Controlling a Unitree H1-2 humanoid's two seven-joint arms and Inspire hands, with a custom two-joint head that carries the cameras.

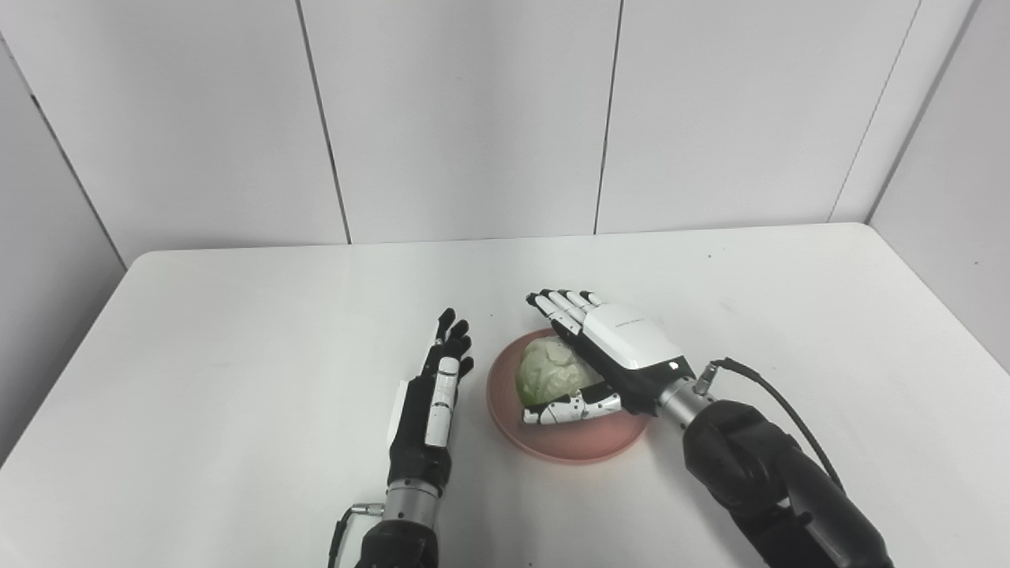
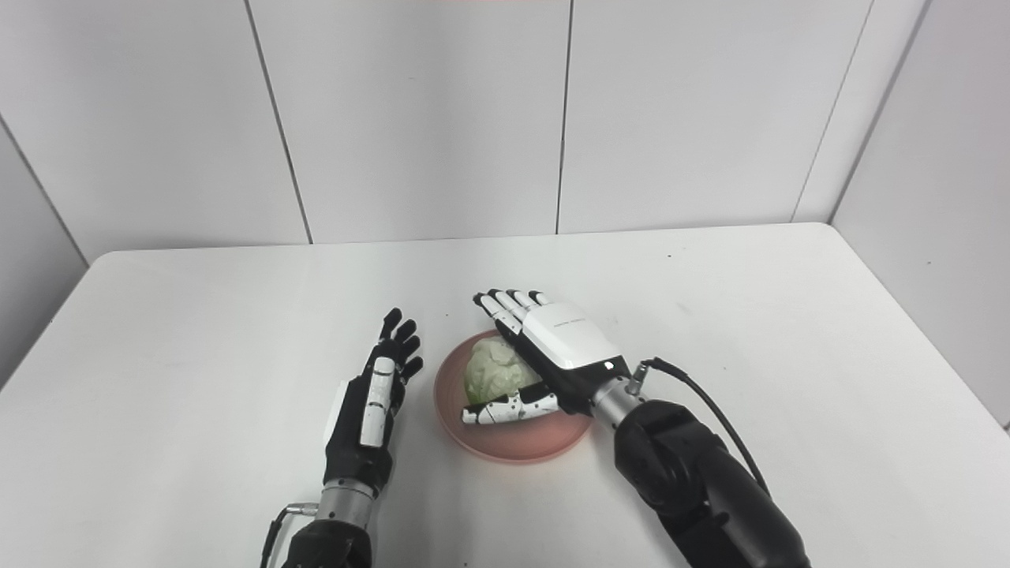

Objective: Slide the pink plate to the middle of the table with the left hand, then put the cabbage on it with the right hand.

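Left hand flat, empty; right hand spread beside cabbage on pink plate.

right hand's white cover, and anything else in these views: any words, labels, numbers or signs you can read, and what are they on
One line of small dark print on the white back cover of the right hand: too small and blurred to read in either view.
No readable text on the left hand, the pink plate, the cabbage, the table or the wall panels.
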